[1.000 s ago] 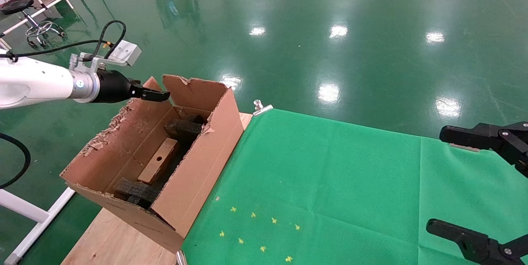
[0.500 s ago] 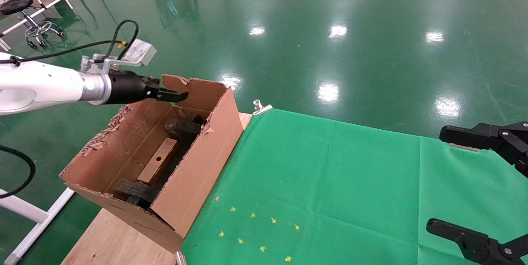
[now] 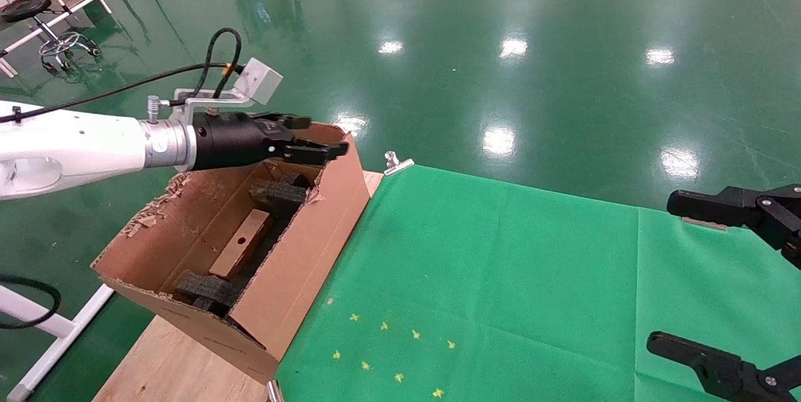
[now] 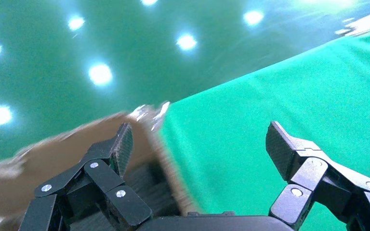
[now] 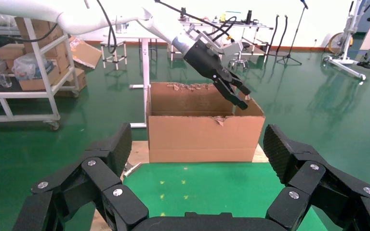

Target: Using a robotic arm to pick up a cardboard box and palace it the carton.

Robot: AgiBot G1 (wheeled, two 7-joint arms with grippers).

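The large brown carton (image 3: 300, 258) with torn flaps stands at the table's left end. It also shows in the right wrist view (image 5: 202, 134). The small brown cardboard box (image 3: 241, 244), with a round hole, lies inside it among dark foam pieces (image 3: 275, 195). The white robotic arm's left gripper (image 3: 325, 150) is open and empty. It hovers above the carton's far end, over its right wall, and shows in the right wrist view (image 5: 238, 96). In the left wrist view my left gripper (image 4: 200, 139) spans the carton's edge (image 4: 77, 144). My right gripper (image 3: 660, 272) is open and empty at the right edge.
A green cloth (image 3: 500, 277) covers the table right of the carton, with small yellow marks (image 3: 388, 352) near the front. A metal clip (image 3: 394, 164) holds the cloth's far corner. Bare wood (image 3: 169, 358) lies under the carton. White frames and shelves (image 5: 24, 57) stand on the floor.
My left arm has swung to the right, from the carton's left flap to above its far right corner. The small box and the right gripper have not moved.
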